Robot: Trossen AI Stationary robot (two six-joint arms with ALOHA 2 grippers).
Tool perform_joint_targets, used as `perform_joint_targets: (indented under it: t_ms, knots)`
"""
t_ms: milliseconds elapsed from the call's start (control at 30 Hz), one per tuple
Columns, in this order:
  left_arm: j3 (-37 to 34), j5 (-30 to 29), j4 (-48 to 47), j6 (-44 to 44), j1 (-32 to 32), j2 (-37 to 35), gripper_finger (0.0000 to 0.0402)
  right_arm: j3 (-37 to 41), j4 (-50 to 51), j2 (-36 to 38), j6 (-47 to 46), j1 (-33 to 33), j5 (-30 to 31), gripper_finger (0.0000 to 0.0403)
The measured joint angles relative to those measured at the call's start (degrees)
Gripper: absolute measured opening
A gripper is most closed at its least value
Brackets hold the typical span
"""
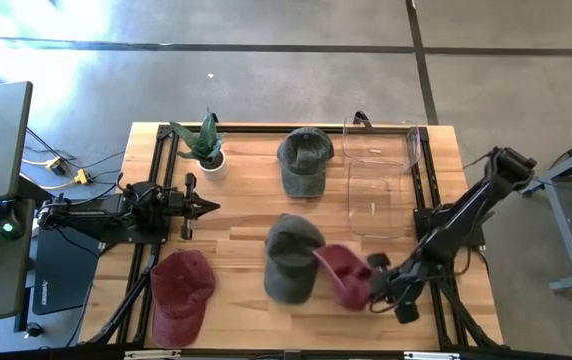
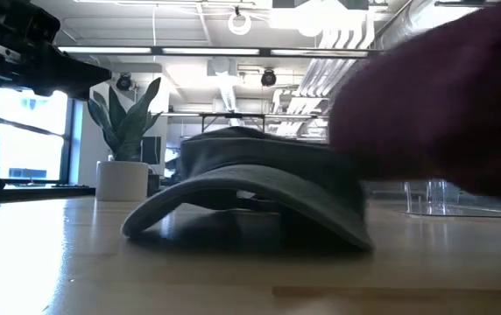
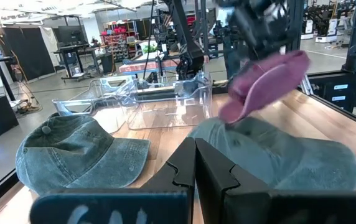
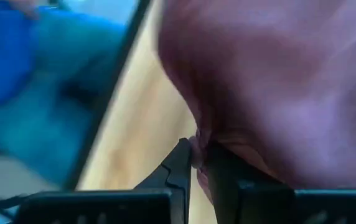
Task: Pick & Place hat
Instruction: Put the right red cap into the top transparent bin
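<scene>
A maroon cap (image 1: 342,272) hangs in my right gripper (image 1: 374,286), near the table's near right; in the left wrist view the maroon cap (image 3: 268,81) hovers tilted over a grey-green cap (image 3: 277,155). That grey-green cap (image 1: 291,258) lies crown up on the table's middle. A second grey-green cap (image 1: 304,160) rests toward the far edge, and another maroon cap (image 1: 181,290) lies at the near left. My left gripper (image 1: 209,207) waits shut at the table's left, touching nothing. My right gripper pinches a fold of the maroon cap's cloth (image 4: 198,142) between its two fingers, at the cap's side toward the table's right. The fingers come slanting down from the right. The cap is lifted clear and tilted, its free side (image 1: 328,258) over the grey-green cap's edge.
A clear plastic container (image 1: 381,180) stands at the far right of the table. A potted plant (image 1: 206,145) stands at the far left. Black rails (image 1: 156,170) run along both sides of the table. Bare wood (image 1: 236,240) lies between the caps.
</scene>
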State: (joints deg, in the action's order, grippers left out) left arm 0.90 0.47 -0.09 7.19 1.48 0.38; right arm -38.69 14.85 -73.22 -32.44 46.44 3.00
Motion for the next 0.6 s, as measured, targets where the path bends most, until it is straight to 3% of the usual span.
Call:
perform_joint_targets:
  t_ms: [167, 333, 600]
  knots:
    - [0.0, 0.0, 0.0, 0.0, 0.0, 0.0, 0.0, 5.2, -5.8, -4.5, -4.9, 2.4, -3.6, 0.0034]
    - [0.0, 0.0, 0.0, 0.0, 0.0, 0.0, 0.0, 3.5, -1.0, -6.5, -4.8, 2.1, -5.1, 0.0052]
    - [0.0, 0.0, 0.0, 0.0, 0.0, 0.0, 0.0, -5.6, 12.6, -6.8, -9.6, -0.7, -16.0, 0.0119]
